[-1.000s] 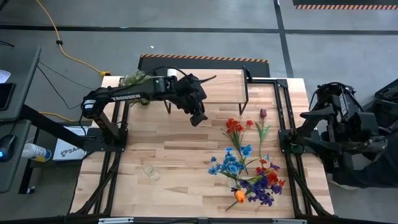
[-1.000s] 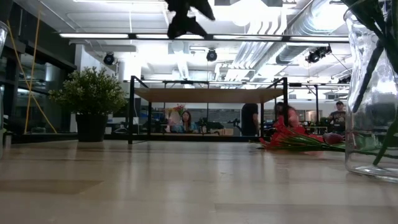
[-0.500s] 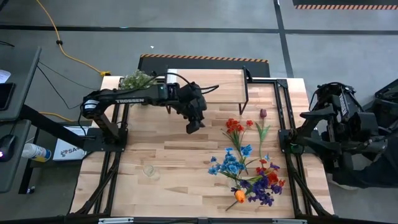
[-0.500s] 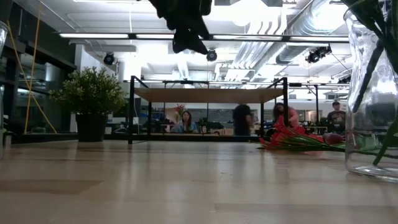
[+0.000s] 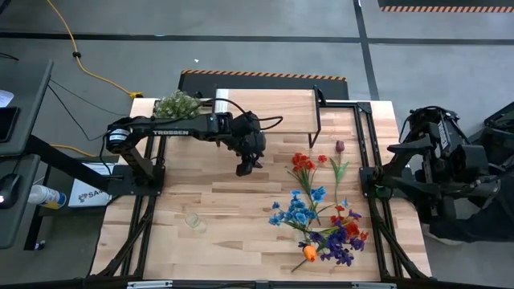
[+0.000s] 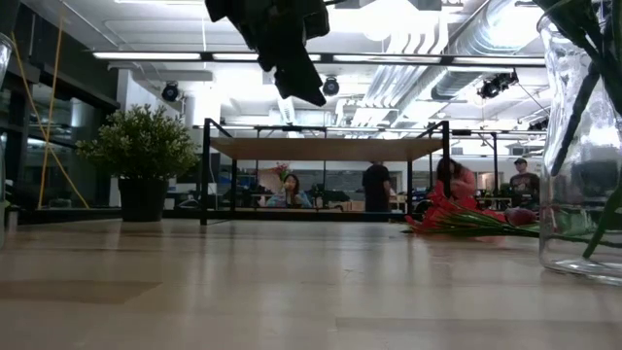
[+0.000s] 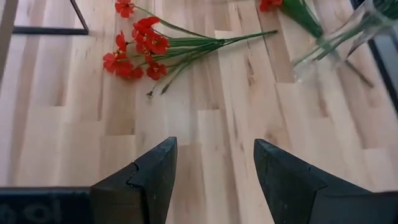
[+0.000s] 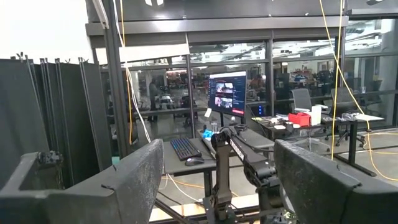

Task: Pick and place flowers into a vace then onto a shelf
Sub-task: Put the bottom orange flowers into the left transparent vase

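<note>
The flowers (image 5: 317, 205) are on the right half of the table, some loose, some in a vase: red blooms (image 7: 140, 50), blue and purple ones, an orange tulip (image 5: 309, 254) and a dark red tulip (image 5: 340, 147). A clear glass vase (image 6: 581, 146) with green stems in it stands near the low camera and also shows in the left wrist view (image 7: 339, 40). The shelf (image 5: 265, 108) stands on its black legs at the far edge. My left gripper (image 5: 243, 168) hangs open above bare table, left of the red blooms. My right gripper (image 8: 214, 186) is open, parked beyond the table's right edge.
A bushy potted plant (image 5: 175, 103) stands at the far left corner beside the shelf. A small clear glass object (image 5: 193, 218) sits on the near left part of the table. Bare wood lies under my left gripper. People stand in the room behind the table.
My left gripper has come down a little, with hardly any move sideways. It has stayed open and touched nothing.
</note>
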Controlling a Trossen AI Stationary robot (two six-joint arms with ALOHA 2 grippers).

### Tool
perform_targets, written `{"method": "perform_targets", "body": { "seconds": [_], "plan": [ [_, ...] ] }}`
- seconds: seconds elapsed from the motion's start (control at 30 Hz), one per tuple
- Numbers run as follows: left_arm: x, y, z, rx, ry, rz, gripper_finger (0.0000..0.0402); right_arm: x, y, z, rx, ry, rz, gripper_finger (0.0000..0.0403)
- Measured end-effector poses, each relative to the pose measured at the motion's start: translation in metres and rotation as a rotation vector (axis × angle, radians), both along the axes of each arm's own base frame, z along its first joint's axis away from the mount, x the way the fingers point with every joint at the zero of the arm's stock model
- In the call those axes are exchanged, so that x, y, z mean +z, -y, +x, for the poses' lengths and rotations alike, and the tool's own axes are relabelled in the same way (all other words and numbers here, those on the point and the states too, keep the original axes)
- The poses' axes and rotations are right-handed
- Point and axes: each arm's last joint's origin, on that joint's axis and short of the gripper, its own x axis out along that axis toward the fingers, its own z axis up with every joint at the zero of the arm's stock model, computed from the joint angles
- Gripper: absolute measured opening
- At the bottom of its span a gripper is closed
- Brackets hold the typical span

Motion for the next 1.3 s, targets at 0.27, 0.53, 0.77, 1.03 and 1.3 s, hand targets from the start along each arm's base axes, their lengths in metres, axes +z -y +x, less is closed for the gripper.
{"method": "perform_targets", "body": {
  "seconds": [0.27, 0.53, 0.77, 1.03, 1.3],
  "plan": [
    [-0.011, -0.001, 0.000, -0.052, 0.018, 0.118, 0.0246, 0.000, 0.000, 0.000, 0.000, 0.001, 0.000, 0.0294],
    [-0.024, -0.002, 0.015, -0.100, 0.059, 0.182, 0.0246, 0.000, 0.000, 0.000, 0.007, 0.009, -0.001, 0.0294],
    [-0.032, 0.006, 0.030, -0.123, 0.084, 0.204, 0.0246, 0.001, 0.001, 0.000, 0.007, 0.017, 0.020, 0.0294],
    [-0.022, 0.030, 0.056, -0.203, 0.155, 0.246, 0.0246, 0.004, 0.009, -0.003, -0.003, 0.011, 0.043, 0.0294],
    [-0.027, 0.044, 0.082, -0.239, 0.175, 0.257, 0.0246, 0.006, 0.020, -0.006, -0.011, 0.008, 0.071, 0.0294]
  ]
}}
